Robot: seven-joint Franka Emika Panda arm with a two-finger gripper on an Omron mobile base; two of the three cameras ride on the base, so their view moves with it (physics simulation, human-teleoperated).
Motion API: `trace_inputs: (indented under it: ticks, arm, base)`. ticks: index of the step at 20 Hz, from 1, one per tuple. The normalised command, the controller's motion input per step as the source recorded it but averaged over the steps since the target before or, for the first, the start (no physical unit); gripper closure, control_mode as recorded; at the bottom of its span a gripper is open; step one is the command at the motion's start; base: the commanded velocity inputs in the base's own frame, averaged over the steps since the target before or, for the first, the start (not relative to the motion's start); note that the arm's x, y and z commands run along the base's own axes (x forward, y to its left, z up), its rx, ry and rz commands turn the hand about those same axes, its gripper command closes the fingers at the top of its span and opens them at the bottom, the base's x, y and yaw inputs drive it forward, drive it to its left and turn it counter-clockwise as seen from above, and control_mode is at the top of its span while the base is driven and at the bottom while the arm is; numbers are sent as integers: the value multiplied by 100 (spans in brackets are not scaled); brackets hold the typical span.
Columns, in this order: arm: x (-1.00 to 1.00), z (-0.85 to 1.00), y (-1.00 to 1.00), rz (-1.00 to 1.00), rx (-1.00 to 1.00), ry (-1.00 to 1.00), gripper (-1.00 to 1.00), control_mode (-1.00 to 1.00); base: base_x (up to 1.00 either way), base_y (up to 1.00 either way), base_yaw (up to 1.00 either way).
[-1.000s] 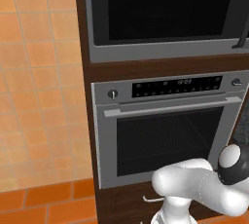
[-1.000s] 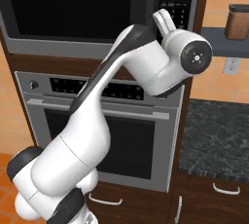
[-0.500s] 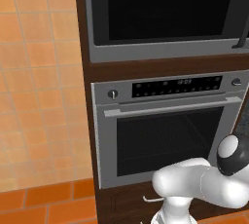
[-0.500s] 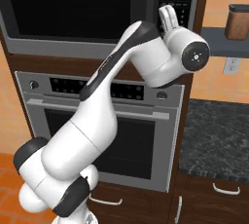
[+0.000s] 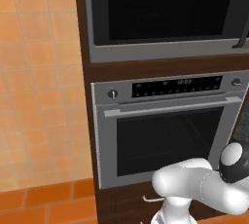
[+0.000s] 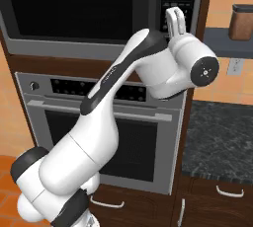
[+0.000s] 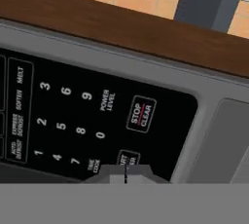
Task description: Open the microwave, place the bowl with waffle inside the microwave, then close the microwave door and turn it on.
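Pressing at the microwave (image 6: pixel 99 9) keypad (image 7: pixel 82 116), your claw (image 7: pixel 125 175) sits clenched, tips together just under the start button (image 7: pixel 128 158).

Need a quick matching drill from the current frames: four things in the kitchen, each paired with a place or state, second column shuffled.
Things:
1. large black-glass built-in microwave
2. silver oven with round knobs
3. brown canister
4. white-lettered STOP/CLEAR button

Places or states:
A. on the grey wall shelf at right
B. on the black keypad, right of the digits in the hand view
C. door shut, top of the wooden column
D. directly under the microwave, horizontal handle

Pairs: 1-C, 2-D, 3-A, 4-B
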Motion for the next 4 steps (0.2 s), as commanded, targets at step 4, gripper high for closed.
trace_inputs:
  ticks: [4]
  arm:
    - [-74,0,30,0,0,0,100,-100]
  base:
    - [0,0,0]
